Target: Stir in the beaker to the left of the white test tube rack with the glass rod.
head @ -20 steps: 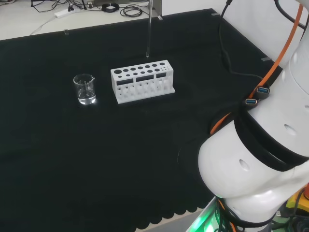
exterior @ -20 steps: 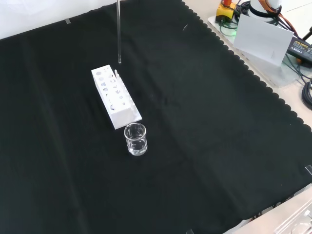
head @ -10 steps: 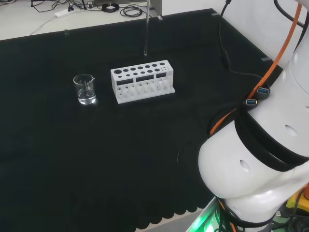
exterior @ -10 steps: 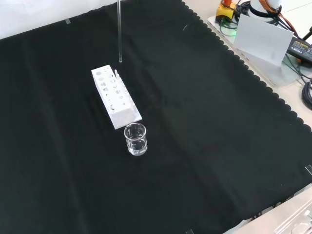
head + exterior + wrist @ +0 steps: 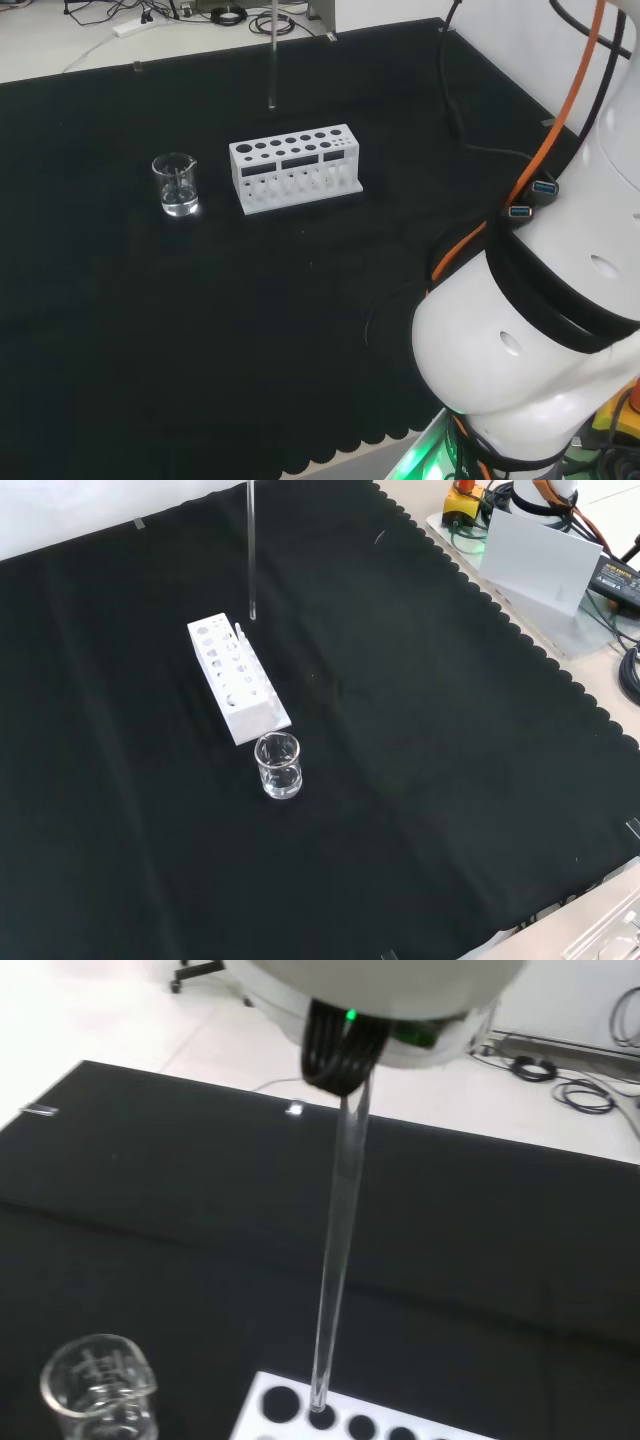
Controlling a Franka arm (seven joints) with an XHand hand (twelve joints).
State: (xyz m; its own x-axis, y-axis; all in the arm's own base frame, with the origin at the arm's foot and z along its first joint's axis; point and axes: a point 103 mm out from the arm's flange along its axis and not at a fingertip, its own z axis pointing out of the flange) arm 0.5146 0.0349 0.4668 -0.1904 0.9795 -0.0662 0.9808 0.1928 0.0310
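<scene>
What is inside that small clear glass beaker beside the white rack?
The clear glass beaker holds a shallow layer of clear liquid at the bottom, nothing else. The thin glass rod hangs outside it, above the white test tube rack.

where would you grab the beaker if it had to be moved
Take the beaker round its straight side wall, about mid-height, coming in level from its open side in the front view, away from the test tube rack. It stands upright with liquid inside, so keep it level and avoid the spouted rim.

White arm links (image 5: 540,340), raised, bent
</scene>
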